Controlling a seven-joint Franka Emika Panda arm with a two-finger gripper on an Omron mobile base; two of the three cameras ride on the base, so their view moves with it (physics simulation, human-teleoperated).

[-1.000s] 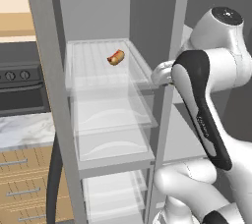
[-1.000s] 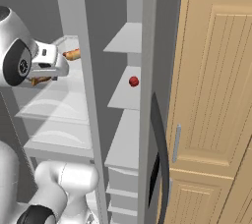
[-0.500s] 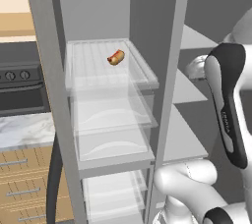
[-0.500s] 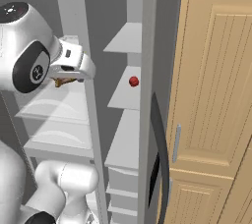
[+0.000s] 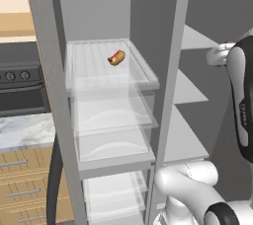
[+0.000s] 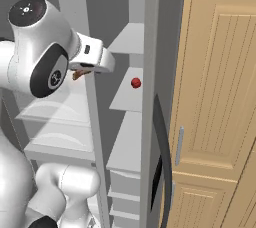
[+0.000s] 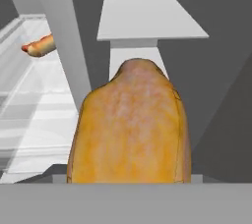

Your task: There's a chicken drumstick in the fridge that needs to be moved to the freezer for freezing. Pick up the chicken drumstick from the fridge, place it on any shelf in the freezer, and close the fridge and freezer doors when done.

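My gripper (image 6: 81, 72) is shut on the chicken drumstick (image 7: 130, 129), a golden-brown lump that covers the fingertips in the hand view. A brown bit of the drumstick (image 6: 78, 75) pokes out under the white hand. The hand (image 5: 220, 54) hangs in front of the freezer, level with its upper grey shelves (image 5: 190, 90). An opaque freezer shelf (image 7: 147, 14) lies straight ahead in the hand view. The fridge's glass shelf (image 5: 94, 71) is to the left. Both compartments stand open, and the door's dark handle (image 6: 162, 162) shows edge-on at the right.
A hot dog (image 5: 116, 57) lies on the top glass shelf of the fridge. A small red ball (image 6: 135, 82) sits on a freezer shelf (image 6: 127, 99). A tall wooden cabinet (image 6: 220, 97) flanks the unit on the right; a dark oven (image 5: 20, 86) and drawers stand to the left.
The arm has swung to the right, from in front of the fridge's glass shelves to in front of the freezer compartment, carrying the drumstick with it.
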